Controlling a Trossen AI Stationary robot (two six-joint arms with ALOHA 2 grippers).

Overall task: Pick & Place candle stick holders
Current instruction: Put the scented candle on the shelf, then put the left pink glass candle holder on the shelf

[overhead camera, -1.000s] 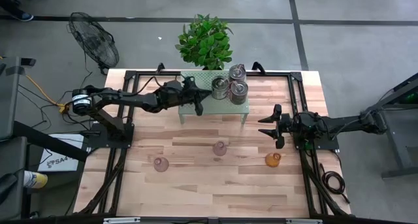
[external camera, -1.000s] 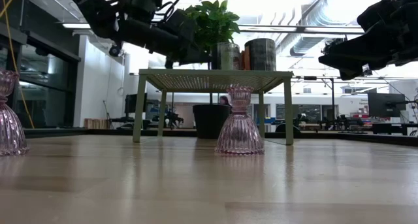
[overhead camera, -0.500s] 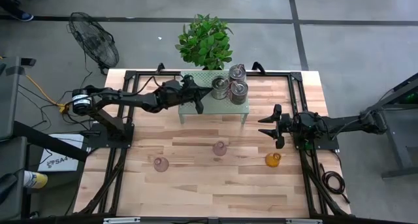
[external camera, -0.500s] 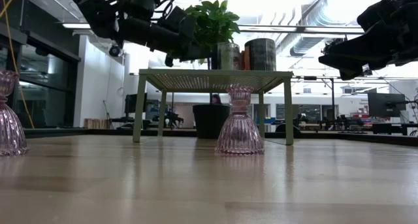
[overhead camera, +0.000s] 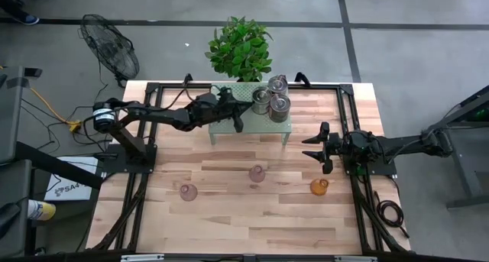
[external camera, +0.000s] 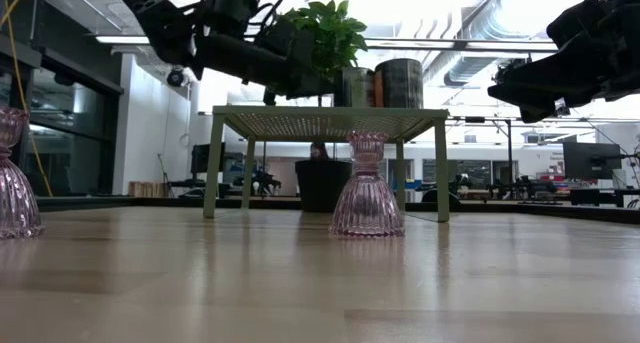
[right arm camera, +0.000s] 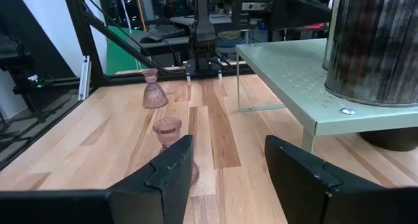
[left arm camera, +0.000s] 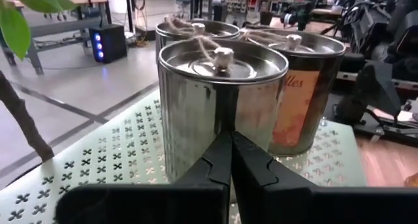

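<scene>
Three silver holders (overhead camera: 270,99) stood clustered on the green shelf (overhead camera: 221,127); the left gripper (overhead camera: 238,122), fingers pressed together, seemingly touched the nearest. Right gripper (overhead camera: 316,149) hung spread, empty, near the amber holder (overhead camera: 319,186).

Even overhead light is falling on the table (overhead camera: 229,216); shadows are lying faint. Low view: bright ceiling glare is blowing out behind dark, silhouetted arms, and the wood is reflecting softly. Ahead of the closed left jaws, a silver holder (left arm camera: 222,106) is mirroring them sharply.
</scene>
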